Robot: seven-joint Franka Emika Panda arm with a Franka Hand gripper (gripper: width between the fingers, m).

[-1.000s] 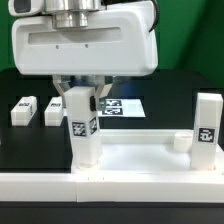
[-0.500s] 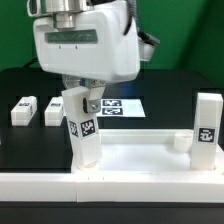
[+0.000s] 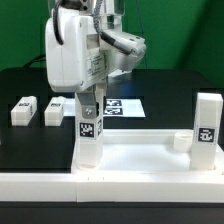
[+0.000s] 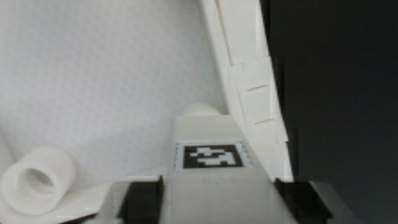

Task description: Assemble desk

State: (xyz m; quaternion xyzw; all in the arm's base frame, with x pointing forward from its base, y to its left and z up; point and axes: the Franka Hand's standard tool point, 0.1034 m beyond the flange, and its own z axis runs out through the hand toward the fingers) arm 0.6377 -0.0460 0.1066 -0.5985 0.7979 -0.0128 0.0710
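Note:
The white desk slab (image 3: pixel 140 152) lies flat with its rim up. My gripper (image 3: pixel 88 104) is shut on a white tagged leg (image 3: pixel 88 130) that stands upright at the slab's corner on the exterior view's left. In the wrist view the leg (image 4: pixel 217 150) sits between my dark fingers (image 4: pixel 139 202), next to the slab's rim (image 4: pixel 242 70) and a round socket (image 4: pixel 36 182). A second leg (image 3: pixel 208 132) stands upright at the slab's corner on the exterior view's right. Two more legs (image 3: pixel 22 110) (image 3: pixel 54 110) lie on the black table.
The marker board (image 3: pixel 125 106) lies flat on the table behind the held leg. A long white border rail (image 3: pixel 120 186) runs along the front edge, close under the slab.
My gripper has turned about its vertical axis, so the hand's broad face now shows edge-on. The held leg has turned with it and gone from slightly tilted to upright at the corner.

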